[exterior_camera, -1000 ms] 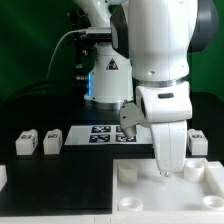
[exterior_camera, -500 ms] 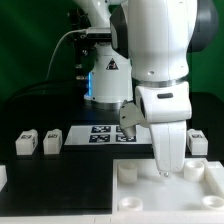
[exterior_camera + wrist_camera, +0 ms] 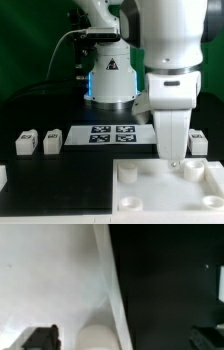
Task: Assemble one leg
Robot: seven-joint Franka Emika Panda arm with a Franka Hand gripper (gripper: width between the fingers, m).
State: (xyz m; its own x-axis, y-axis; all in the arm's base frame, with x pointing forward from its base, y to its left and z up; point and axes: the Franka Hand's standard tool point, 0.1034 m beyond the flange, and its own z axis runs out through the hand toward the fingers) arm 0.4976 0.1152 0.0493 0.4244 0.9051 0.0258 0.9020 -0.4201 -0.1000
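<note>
Leg (image 3: 198, 141), white tagged block, on black table (image 3: 35, 112) at the exterior view's right, just beside gripper (image 3: 172, 160), second leg (image 3: 52, 141) well apart leftward, gripper fingers spread wide, empty, over edge of large white socketed piece (image 3: 150, 195)

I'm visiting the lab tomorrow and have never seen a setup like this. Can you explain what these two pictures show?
The big white machine is a robot arm. Its end effector, a two-finger grasper, points down over a large white square piece with round sockets. One picture comes from a camera standing off the arm; the other from a camera on the wrist, looking down past the two dark fingers at that piece's edge and the black table. On the table lie small white tagged legs, two side by side on the exterior view's left, one on its right, and a flat marker board. The fingers stand apart; nothing appears held.
</note>
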